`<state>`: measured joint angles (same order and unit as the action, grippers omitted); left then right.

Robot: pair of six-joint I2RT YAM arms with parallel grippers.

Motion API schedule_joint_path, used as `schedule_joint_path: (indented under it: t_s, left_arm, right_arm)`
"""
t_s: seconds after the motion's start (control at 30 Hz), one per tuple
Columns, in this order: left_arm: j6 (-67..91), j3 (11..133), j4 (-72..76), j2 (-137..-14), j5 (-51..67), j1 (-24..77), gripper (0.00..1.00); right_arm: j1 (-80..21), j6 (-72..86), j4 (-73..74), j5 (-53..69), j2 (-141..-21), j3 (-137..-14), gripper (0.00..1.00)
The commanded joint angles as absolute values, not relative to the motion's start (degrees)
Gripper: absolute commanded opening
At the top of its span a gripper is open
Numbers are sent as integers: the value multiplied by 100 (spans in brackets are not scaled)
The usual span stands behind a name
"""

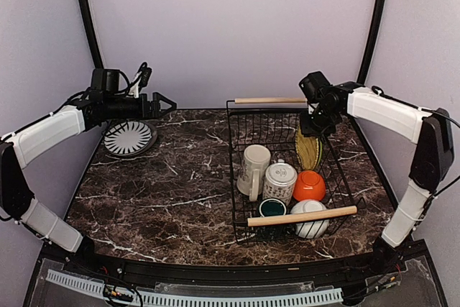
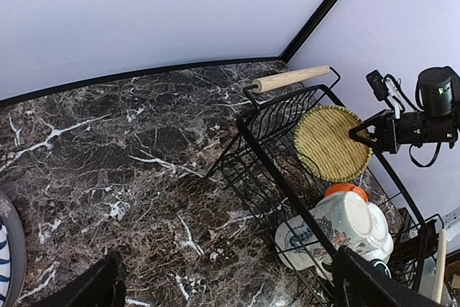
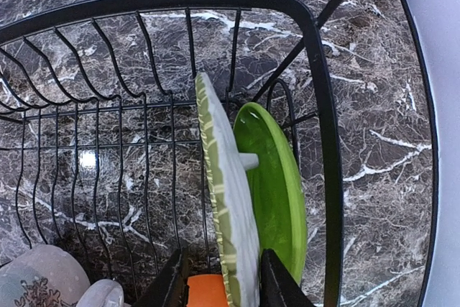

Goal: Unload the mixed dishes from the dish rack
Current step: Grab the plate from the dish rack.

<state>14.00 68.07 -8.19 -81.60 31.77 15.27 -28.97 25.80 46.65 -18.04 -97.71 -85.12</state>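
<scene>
The dish rack [image 1: 231,170], a black wire basket with two wooden handles, stands right of centre. At its far end a ribbed yellow-green plate [image 3: 226,192] stands on edge with a lime-green plate [image 3: 277,185] just behind it. My right gripper [image 3: 224,285] straddles the ribbed plate's rim. One finger lies against its pale face and a gap shows on the other side. A cream mug [image 1: 253,169], patterned mug [image 1: 279,181], orange bowl [image 1: 309,185], dark green cup [image 1: 272,208] and white bowl [image 1: 313,222] fill the near half. My left gripper [image 1: 167,103] hangs open and empty over the far left.
A grey-and-white radial plate [image 1: 129,138] lies on the marble table at the far left, under the left arm. The rack's near wooden handle [image 1: 302,216] crosses above the white bowl. Lilac walls close in behind and on both sides.
</scene>
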Motion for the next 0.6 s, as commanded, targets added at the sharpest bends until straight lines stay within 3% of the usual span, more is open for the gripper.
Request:
schedule_joint_path:
  t_s: [0.0, 0.57]
  left_arm:
    - [1264, 6668, -709, -7907, 3223, 1562, 99]
    - [1259, 6655, -798, -7826, 2662, 1591, 99]
  right_arm:
    - [-2873, 2584, 4529, -1896, -9972, -8674, 31]
    - [-3050, 2374, 4618, -2299, -9523, -8741, 0]
